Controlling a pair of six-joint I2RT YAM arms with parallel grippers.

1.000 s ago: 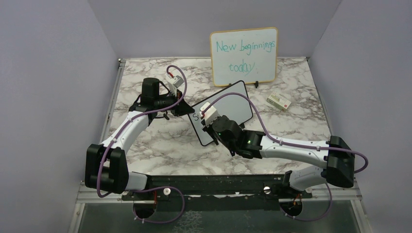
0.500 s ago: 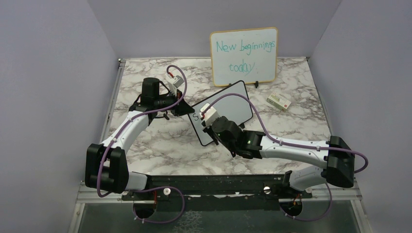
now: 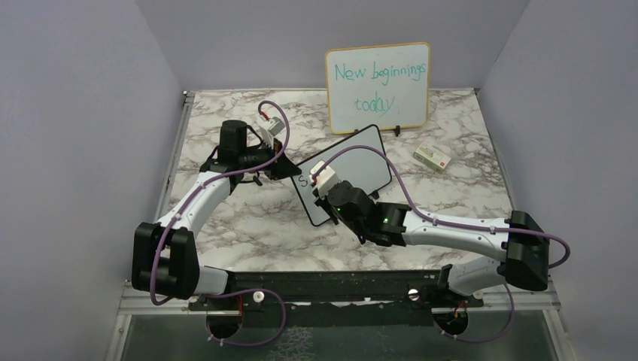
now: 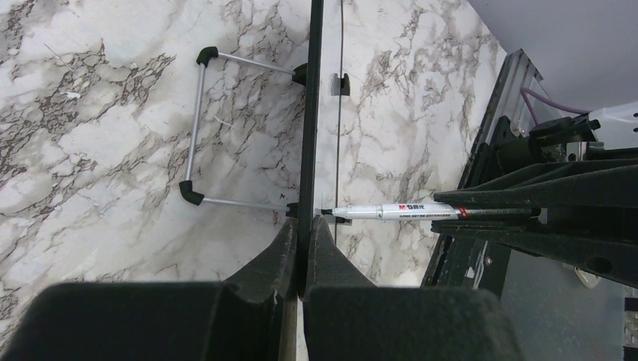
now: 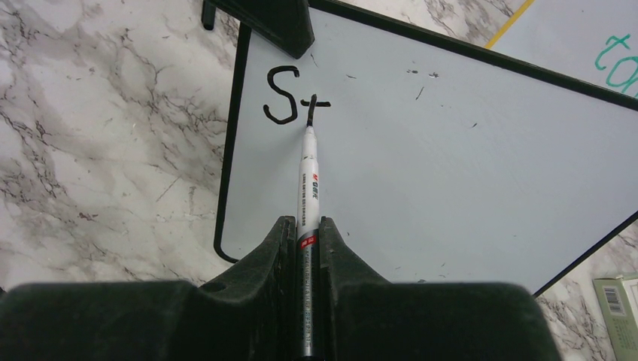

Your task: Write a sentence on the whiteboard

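**Whiteboard reads "St"**

The whiteboard (image 5: 451,173), white with a thin black frame, sits mid-bench (image 3: 248,218), with black "St" near its 10 o'clock corner. Left claw (image 4: 302,244) clamps its edge. Right claw (image 5: 307,226) clamps a marker (image 5: 309,177), tip on the "t".

teal handwriting "New beginnings today" on the wood-framed board (image 3: 378,86), black handwritten "S" with a "t" just beside it on the whiteboard (image 5: 451,165), small red logo and fine print on the marker (image 5: 308,188) – too small to read, barcode on the box (image 5: 618,304)
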